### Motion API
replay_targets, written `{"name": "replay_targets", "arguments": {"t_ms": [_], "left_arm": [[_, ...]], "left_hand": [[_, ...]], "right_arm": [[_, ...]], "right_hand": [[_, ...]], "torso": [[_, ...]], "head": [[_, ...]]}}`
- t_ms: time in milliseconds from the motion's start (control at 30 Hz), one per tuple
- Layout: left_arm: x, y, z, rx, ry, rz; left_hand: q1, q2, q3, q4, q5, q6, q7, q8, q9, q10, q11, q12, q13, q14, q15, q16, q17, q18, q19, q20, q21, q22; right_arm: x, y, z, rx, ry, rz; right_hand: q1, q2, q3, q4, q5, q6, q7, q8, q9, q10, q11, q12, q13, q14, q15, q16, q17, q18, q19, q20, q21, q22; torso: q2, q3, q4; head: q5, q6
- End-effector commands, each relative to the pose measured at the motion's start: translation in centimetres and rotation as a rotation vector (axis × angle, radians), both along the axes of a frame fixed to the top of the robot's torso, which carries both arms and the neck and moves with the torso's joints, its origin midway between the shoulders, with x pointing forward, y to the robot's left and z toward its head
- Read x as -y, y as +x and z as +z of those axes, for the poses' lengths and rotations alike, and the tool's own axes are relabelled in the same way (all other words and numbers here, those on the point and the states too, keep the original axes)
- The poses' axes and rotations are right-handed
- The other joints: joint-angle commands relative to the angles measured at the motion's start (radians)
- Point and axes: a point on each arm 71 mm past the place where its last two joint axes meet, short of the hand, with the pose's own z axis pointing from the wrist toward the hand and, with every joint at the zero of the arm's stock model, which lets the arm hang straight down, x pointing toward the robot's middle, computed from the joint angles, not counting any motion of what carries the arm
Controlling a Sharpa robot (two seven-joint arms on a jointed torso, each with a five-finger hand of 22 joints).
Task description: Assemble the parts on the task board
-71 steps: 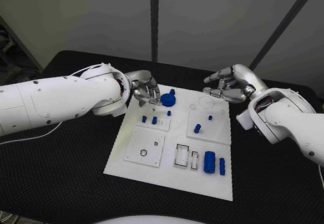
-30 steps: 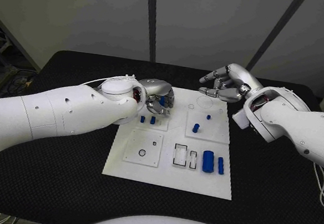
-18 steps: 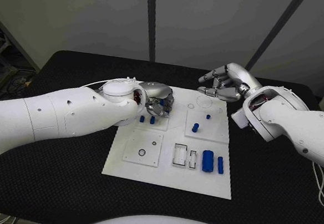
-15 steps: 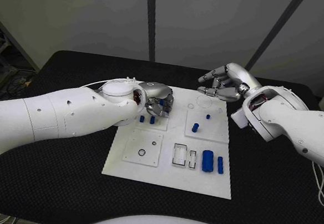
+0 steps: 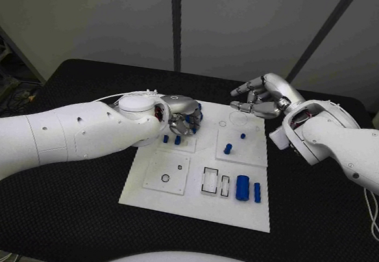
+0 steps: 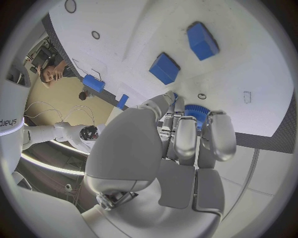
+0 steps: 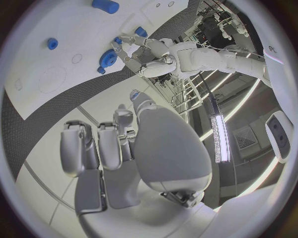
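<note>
My left hand (image 5: 184,118) closes on a small blue peg beside a blue gear (image 6: 197,112) at the white board's (image 5: 171,200) eleven o'clock. My right hand (image 5: 262,99), fingers curled on nothing, hovers at one o'clock above the black table (image 5: 47,204); grey wall panels (image 5: 241,26) stand behind.

blue gear (image 6: 197,112): mostly hidden by left hand (image 6: 180,148) | grip: cannot be told | board far-left corner (image 5: 196,104): covered

The white task board (image 5: 195,200) lies flat mid-desk. A blue toothed gear (image 6: 197,112), just beyond the left hand's fingers (image 6: 184,139), sits at eleven o'clock; small blue pegs (image 5: 245,192) at four.
</note>
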Motion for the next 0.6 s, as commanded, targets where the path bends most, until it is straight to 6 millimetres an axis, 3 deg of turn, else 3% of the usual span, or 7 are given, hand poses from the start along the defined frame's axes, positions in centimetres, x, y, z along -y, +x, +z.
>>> {"name": "replay_targets", "arguments": {"t_ms": [33,267,600], "left_arm": [[-0.1,0.1,-0.1,0.009,0.002,-0.004],[0.0,0.0,0.2,0.030,-0.026,-0.011],[-0.3,-0.4,1.0,0.047,-0.066,-0.011]], "left_hand": [[0.003,-0.005,0.025,-0.012,0.000,0.012,0.000,-0.005,-0.006,0.013,0.001,-0.012,-0.006,0.005,0.001,0.006,-0.002,-0.018,0.010,0.001,0.007,0.020],[-0.025,-0.015,0.067,-0.031,-0.002,0.037,0.000,-0.013,-0.019,0.047,-0.001,-0.039,-0.019,0.007,0.001,0.013,-0.003,-0.020,0.012,0.001,0.016,0.032],[-0.067,-0.026,0.065,-0.028,-0.005,0.056,-0.001,-0.016,-0.025,0.072,-0.003,-0.057,-0.025,0.008,0.000,0.018,-0.005,-0.021,0.015,0.001,0.022,0.040]], "right_arm": [[-0.1,-0.1,0.1,-0.001,0.001,0.007],[0.0,-0.1,0.2,0.000,0.002,0.007],[0.1,-0.1,0.2,0.002,0.002,0.004]], "right_hand": [[-0.006,0.002,0.001,0.006,0.005,-0.004,0.003,-0.005,-0.001,-0.005,0.003,0.000,0.001,0.051,-0.006,-0.001,0.052,0.006,-0.003,-0.001,-0.003,0.096],[-0.005,0.003,0.002,0.006,0.005,-0.003,0.002,-0.005,-0.001,-0.003,0.003,0.004,0.004,0.051,-0.006,-0.001,0.052,0.006,-0.003,-0.001,-0.004,0.096],[-0.005,0.004,0.003,0.006,0.005,-0.002,0.002,-0.005,-0.001,-0.002,0.002,0.005,0.005,0.051,-0.007,-0.001,0.052,0.006,-0.003,-0.001,-0.004,0.096]], "torso": [[-0.001,-0.0003,-0.0006],[-0.002,-0.0007,0.0017],[-0.004,-0.0016,0.0029]], "head": [[-0.001,0.002],[-0.002,0.003],[0.001,0.011]]}}
